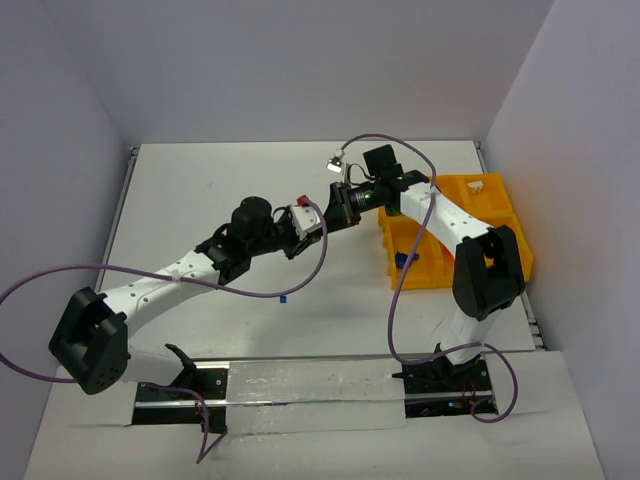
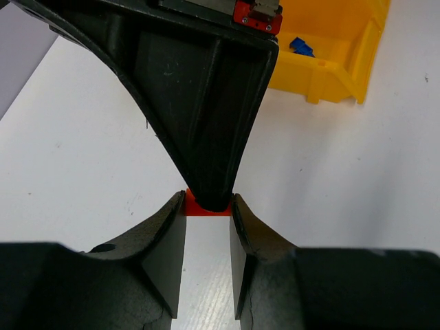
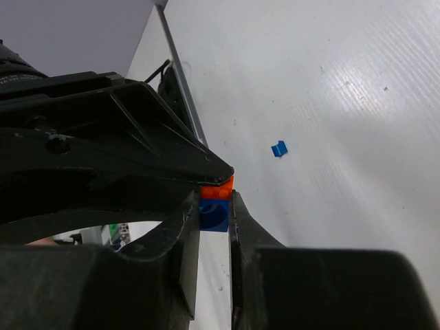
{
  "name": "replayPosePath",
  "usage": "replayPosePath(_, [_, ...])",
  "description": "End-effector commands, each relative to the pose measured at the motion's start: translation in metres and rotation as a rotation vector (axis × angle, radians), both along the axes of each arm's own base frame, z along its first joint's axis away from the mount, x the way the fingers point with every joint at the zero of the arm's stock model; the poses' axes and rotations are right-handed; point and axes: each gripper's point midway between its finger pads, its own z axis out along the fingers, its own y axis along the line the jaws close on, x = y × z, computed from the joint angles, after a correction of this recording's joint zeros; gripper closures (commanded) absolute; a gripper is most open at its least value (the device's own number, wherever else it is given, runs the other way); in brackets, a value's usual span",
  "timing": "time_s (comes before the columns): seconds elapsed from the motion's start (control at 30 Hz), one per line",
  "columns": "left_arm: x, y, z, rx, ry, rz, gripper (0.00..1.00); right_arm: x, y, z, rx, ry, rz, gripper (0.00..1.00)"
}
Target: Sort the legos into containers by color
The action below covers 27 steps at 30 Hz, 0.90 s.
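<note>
Up close, the left gripper (image 2: 207, 206) clamps an orange piece (image 2: 194, 209); only the right wrist view shows the right gripper (image 3: 214, 206) pinching the blue brick (image 3: 213, 216) joined to it. Overhead, both meet near the yellow tray (image 1: 500, 215).

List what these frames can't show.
- Top view: orange brick and blue brick are hidden where left gripper and right gripper meet.
- Left wrist: right gripper blocks the blue brick entirely.
- Top view: right arm covers part of the tray; contents unclear.
- Loose blue bit: too small for shape.
</note>
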Motion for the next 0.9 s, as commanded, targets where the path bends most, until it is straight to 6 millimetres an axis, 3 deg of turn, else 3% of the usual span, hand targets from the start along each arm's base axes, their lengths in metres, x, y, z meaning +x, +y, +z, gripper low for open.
replayPosePath(0.0, [0.0,-0.006,0.034,-0.075,-0.058,-0.015,0.95,0.006,0.001,0.019,0.017,-0.073,0.015,0.96])
replayPosePath(0.27, [-0.003,0.001,0.016,-0.033,-0.034,-0.009,0.96,0.022,-0.022,0.032,0.018,-0.119,-0.04,1.0])
replayPosePath(0.63, [-0.005,0.0,0.006,-0.009,-0.003,-0.018,0.97,0.021,-0.036,0.038,-0.019,-0.181,-0.061,1.0])
replayPosePath(0.87, [-0.005,-0.001,0.0,0.008,0.022,-0.019,0.97,0.032,-0.052,0.04,-0.069,-0.247,-0.106,1.0])
